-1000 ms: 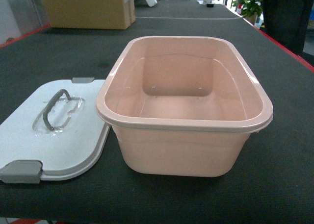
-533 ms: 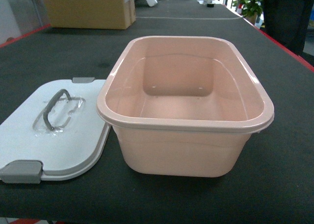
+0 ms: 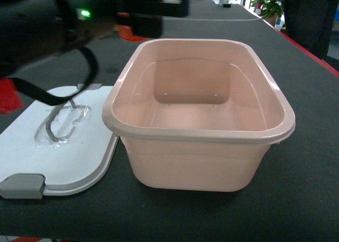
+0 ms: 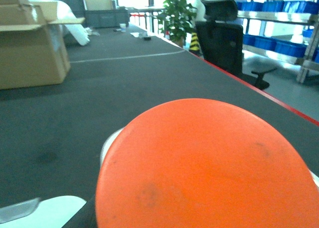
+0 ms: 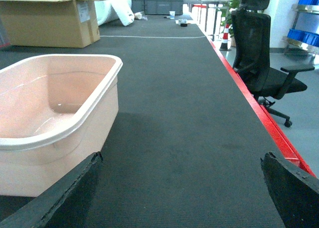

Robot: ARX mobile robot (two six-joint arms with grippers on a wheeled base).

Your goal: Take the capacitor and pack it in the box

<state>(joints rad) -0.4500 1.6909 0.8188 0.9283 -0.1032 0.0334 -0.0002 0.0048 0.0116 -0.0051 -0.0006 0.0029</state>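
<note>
The box (image 3: 198,115) is set open on the table (image 3: 307,199), with its lid (image 3: 58,146) flat just left of it. The right gripper (image 5: 182,198) is held low with fingers wide apart, right of the box. The left arm (image 3: 47,25) is raised, blurred, over the lid's far side; its grip cannot be told, an orange disc (image 4: 207,165) filling its wrist view.

Glossy pink plastic box (image 3: 201,162), smooth white plastic lid (image 3: 63,157), matt dark ribbed table mat (image 5: 189,113).

Box (image 3: 198,162): pale pink plastic tub, rounded corners, upright on dark table, open, nothing inside. Its white lid (image 3: 58,157) lies flat just left of it, grey latches at near and far ends, handle up. Capacitor: large orange disc (image 4: 207,168) fills my left wrist view, close to lens.
</note>
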